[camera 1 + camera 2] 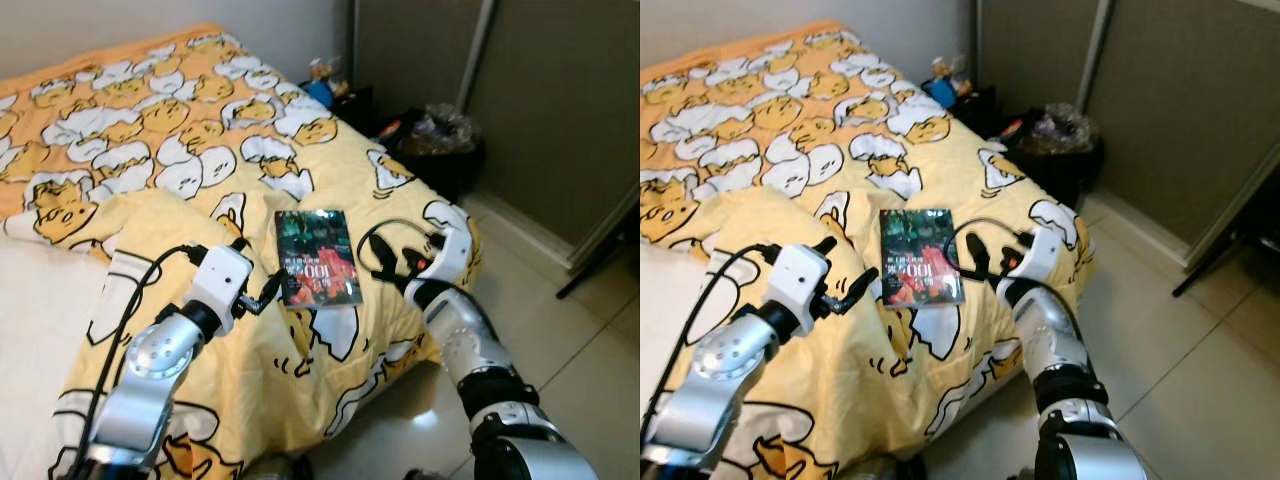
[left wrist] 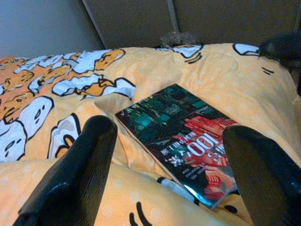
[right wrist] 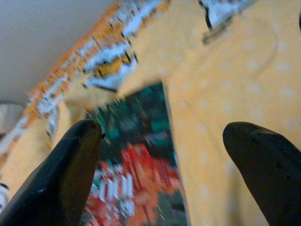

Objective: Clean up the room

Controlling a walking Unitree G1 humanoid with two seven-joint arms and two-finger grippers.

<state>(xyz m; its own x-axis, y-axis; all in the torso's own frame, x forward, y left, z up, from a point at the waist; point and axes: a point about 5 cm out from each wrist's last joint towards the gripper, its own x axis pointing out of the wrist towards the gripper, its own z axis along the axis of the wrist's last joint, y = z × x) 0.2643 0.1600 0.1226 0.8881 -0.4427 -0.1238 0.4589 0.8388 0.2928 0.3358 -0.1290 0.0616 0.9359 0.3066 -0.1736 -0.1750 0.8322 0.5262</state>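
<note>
A book with a dark green and red cover lies flat on the yellow egg-print blanket, near the bed's foot corner. My left gripper hovers just left of the book, open, with its fingers pointing at the cover. My right gripper is on the book's right side, also open and empty. In the left wrist view the book lies between and beyond the two black fingers. The right wrist view is blurred, with the book near one finger.
A black bin lined with a bag stands on the floor past the bed's corner. Small items, one of them blue, sit against the wall. Grey sliding doors close the right side. Tiled floor lies beside the bed.
</note>
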